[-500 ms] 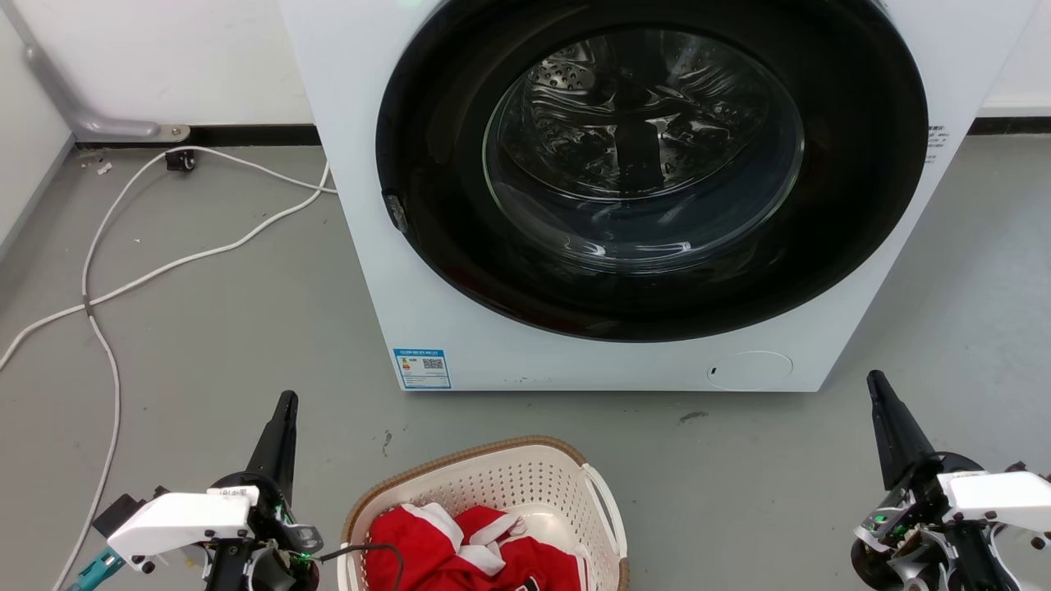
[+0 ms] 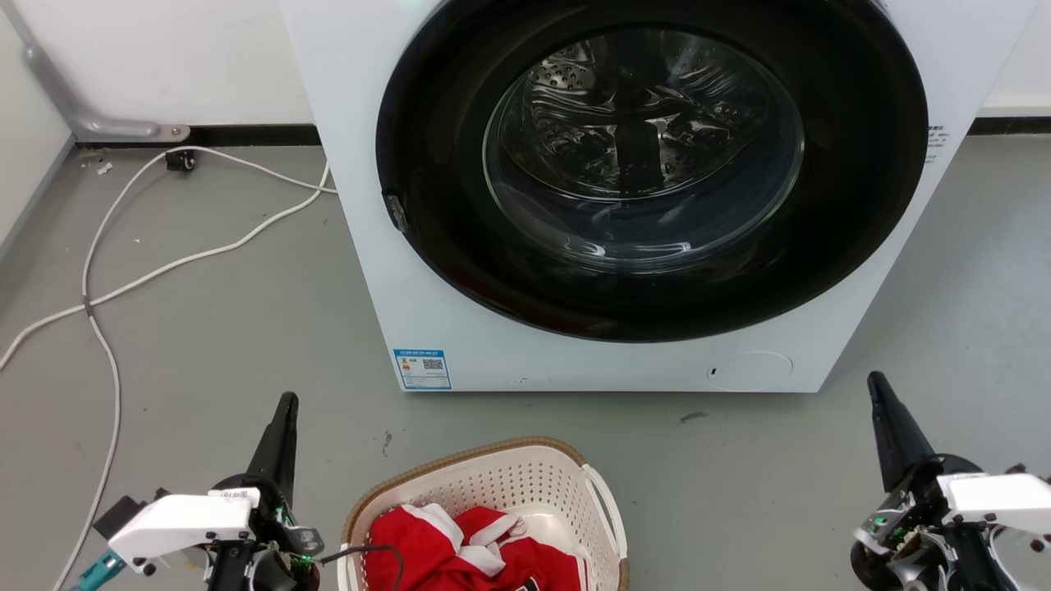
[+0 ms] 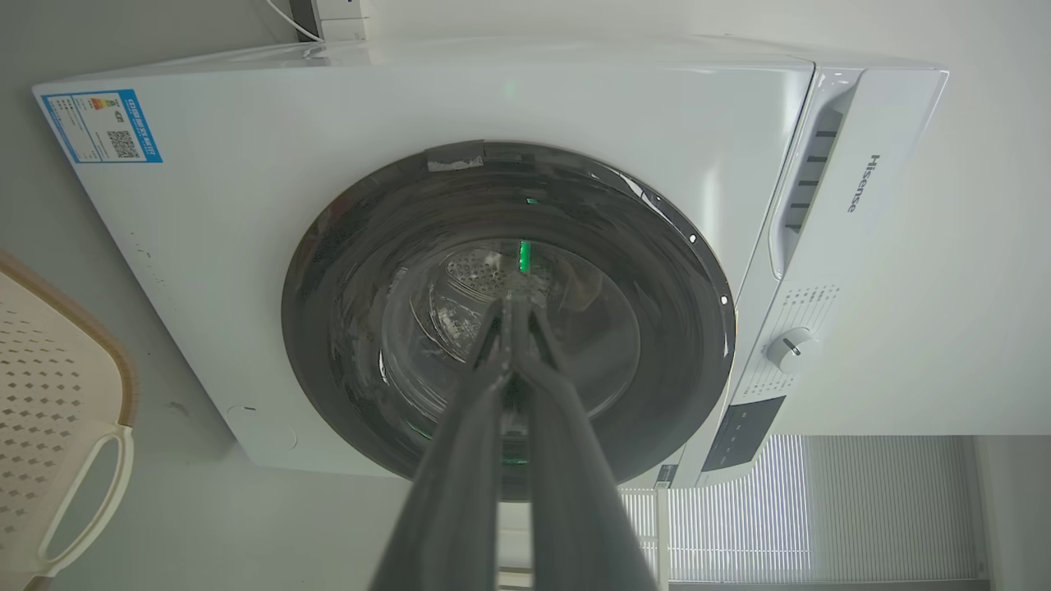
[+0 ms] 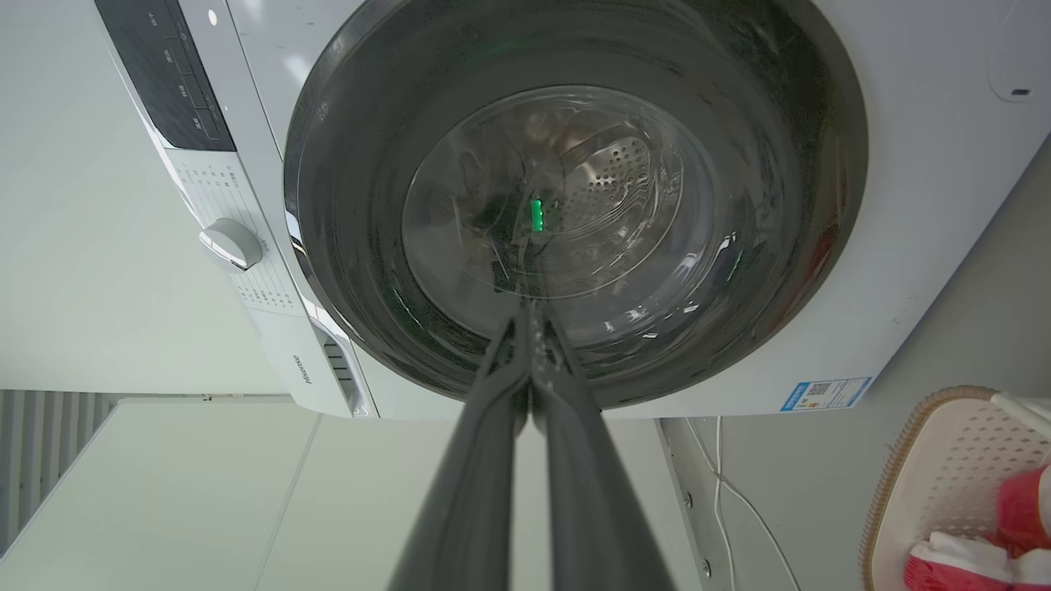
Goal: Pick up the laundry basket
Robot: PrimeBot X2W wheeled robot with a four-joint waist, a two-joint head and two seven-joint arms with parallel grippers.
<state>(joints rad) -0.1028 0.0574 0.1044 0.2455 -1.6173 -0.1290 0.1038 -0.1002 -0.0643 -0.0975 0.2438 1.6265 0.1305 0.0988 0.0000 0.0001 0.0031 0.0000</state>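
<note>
We face a white washing machine [image 2: 476, 361] on a grey floor [image 2: 246, 345], with white cables [image 2: 164, 267] trailing beside it. The laundry basket [image 2: 509, 480] sits before it. Both our jaws are pinched together, empty.

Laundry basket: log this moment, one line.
basket on floor, ungrasped | left jaws shut | right jaws shut | washer door closed

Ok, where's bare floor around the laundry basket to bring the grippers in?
The widest bare floor lies between the right handle of the laundry basket and the right gripper. A bare strip runs between its far rim and the washing machine. It is tighter on the left: a narrow gap to the left gripper, a black wire draped over the rim, white cables beyond.
</note>
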